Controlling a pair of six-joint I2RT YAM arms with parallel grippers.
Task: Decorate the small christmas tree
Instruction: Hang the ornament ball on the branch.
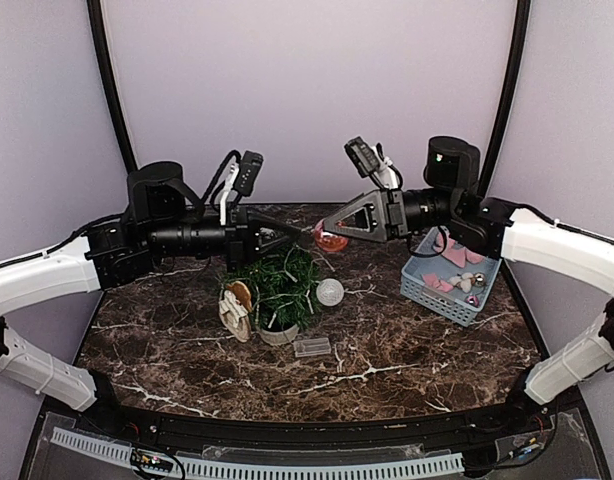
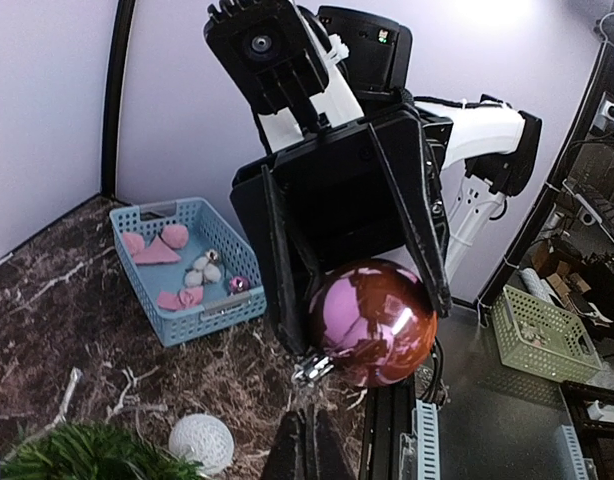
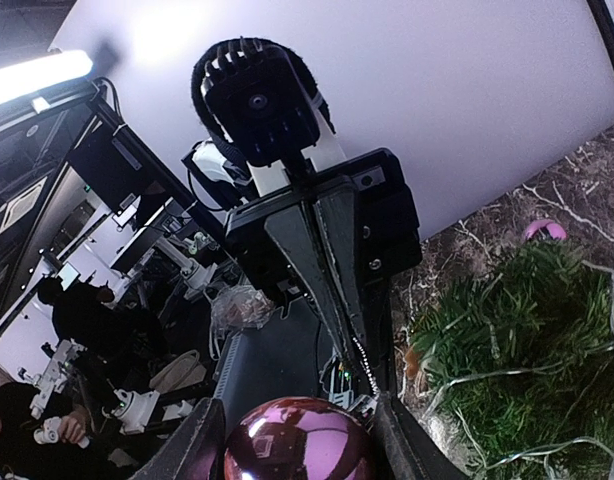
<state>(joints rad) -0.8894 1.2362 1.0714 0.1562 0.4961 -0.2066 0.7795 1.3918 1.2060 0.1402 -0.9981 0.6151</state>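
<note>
Top external view: small christmas tree (image 1: 285, 280) stands in its pale pot on the dark marble bench (image 1: 407, 385), centre, just ahead of both arms. Partly dressed: a wooden slice (image 1: 239, 295) hangs at its left flank with a pale ornament (image 1: 233, 318) below, and thin white strands lie across the branches. A white ball (image 1: 330, 292) sits against the right side of the tree; cannot tell whether it is hung or only resting on the bench. Right tool (image 1: 328, 234) is half open and clamped on a shiny pink bauble (image 2: 372, 322), held in the air above and behind the treetop with its silver cap pointing left. Left tool (image 2: 305, 445) is fully closed, tips just left of that cap. It may be pinching the hanger, but the thread is too fine to tell. The bauble is not yet on the tree. Blue basket (image 1: 427, 290) at right holds more stock: pink pieces, small white balls and a small pink bauble. Judgement: task is underway, perhaps a third done, with this bauble and the basket's contents left to hang.
</note>
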